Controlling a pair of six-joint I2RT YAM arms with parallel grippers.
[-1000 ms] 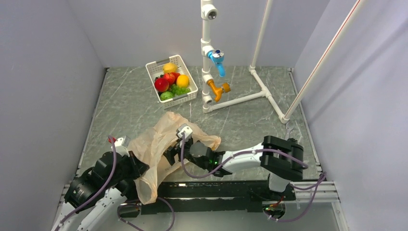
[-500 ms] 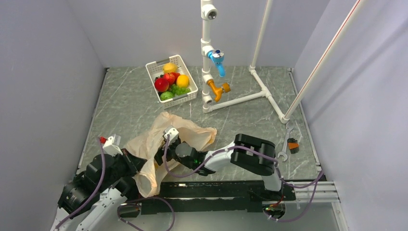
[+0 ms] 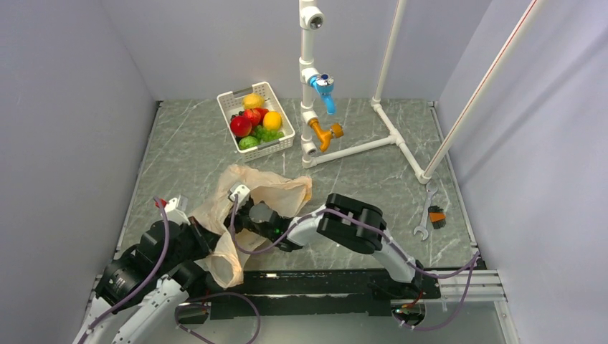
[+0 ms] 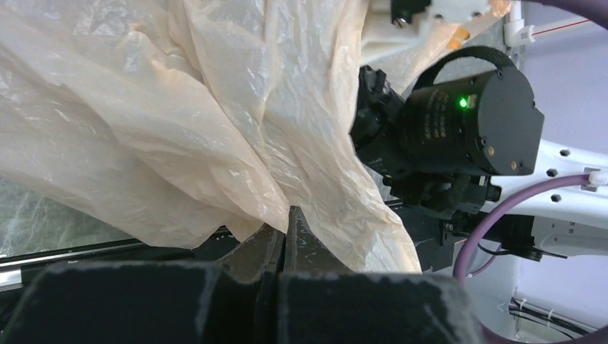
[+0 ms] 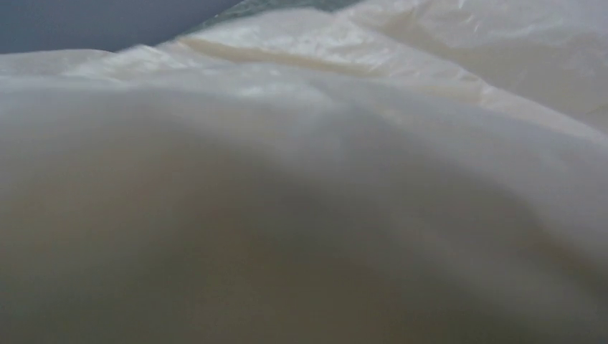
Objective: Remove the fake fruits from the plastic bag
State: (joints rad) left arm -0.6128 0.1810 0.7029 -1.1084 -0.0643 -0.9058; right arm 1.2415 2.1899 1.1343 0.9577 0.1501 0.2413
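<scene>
From above, the crinkly translucent peach-orange plastic bag (image 3: 276,193) lies crumpled on the grey marbled desk (image 3: 358,172) between both arms. Glossy fake fruits (image 3: 241,126) sit in a white slatted basket (image 3: 228,99) behind it. In the left wrist view, the left jaws are pressed together, pinching a bag fold. The right wrist view shows only bag film, so the right jaws' state cannot be told.

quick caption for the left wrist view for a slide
Left gripper shut on a fold of the peach plastic bag, the right arm's black wrist partly hidden behind it.

One plastic bag (image 3: 276,195), one basket (image 3: 271,150), six visible fake fruits (image 3: 241,126), two taps (image 3: 324,87), one wrench (image 3: 423,218).
</scene>
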